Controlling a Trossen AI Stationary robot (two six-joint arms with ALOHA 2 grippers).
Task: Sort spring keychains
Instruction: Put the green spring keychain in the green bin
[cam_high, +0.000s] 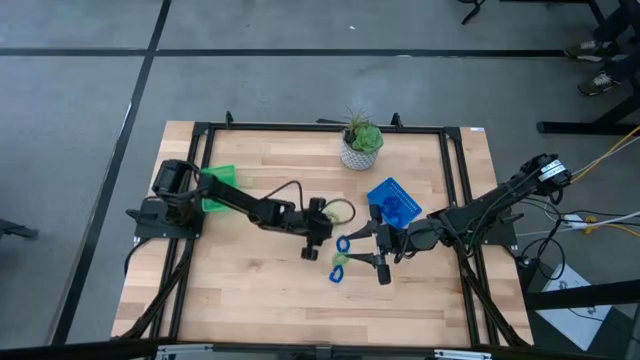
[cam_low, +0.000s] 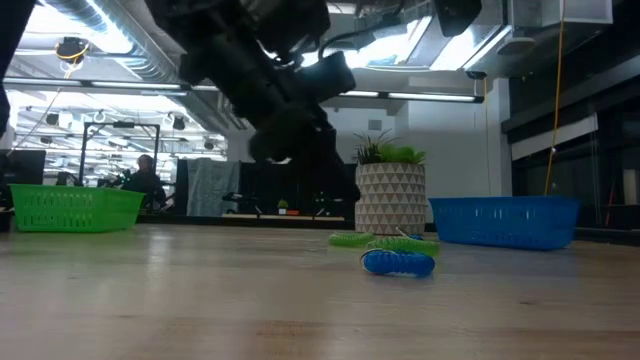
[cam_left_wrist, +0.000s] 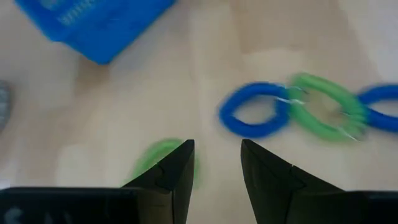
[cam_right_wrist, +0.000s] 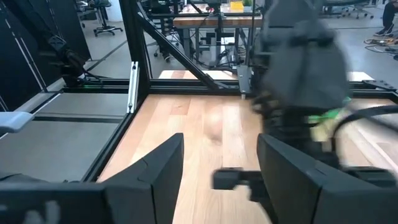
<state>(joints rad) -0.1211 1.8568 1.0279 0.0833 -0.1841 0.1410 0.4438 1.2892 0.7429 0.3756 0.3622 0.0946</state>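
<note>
Three spring keychains lie in a row on the table: a blue loop (cam_high: 343, 243), a green loop (cam_high: 340, 262) and a second blue loop (cam_high: 336, 275). In the left wrist view they show as blue (cam_left_wrist: 254, 110), green (cam_left_wrist: 324, 106) and blue (cam_left_wrist: 380, 106). A separate green keychain (cam_high: 341, 210) lies by my left gripper (cam_high: 320, 232), which is open; in the left wrist view this loop (cam_left_wrist: 157, 158) shows partly behind one finger. My right gripper (cam_high: 362, 248) is open, just to the right of the row. The blue tray (cam_high: 393, 200) and the green tray (cam_high: 218, 187) rest flat on the table. My left gripper has the separate green keychain (cam_left_wrist: 154, 160) beside the outer side of one finger (cam_left_wrist: 180, 171); the finger hides part of the loop, and I cannot tell whether they touch. The gap between the fingers shows bare table.
A potted plant (cam_high: 360, 145) stands near the far edge, behind the blue tray. A black frame (cam_high: 320, 127) runs around the tabletop. Bare wood lies along the near edge (cam_high: 300, 310). In the low view, people show in the room far behind the green tray (cam_low: 70, 208).
</note>
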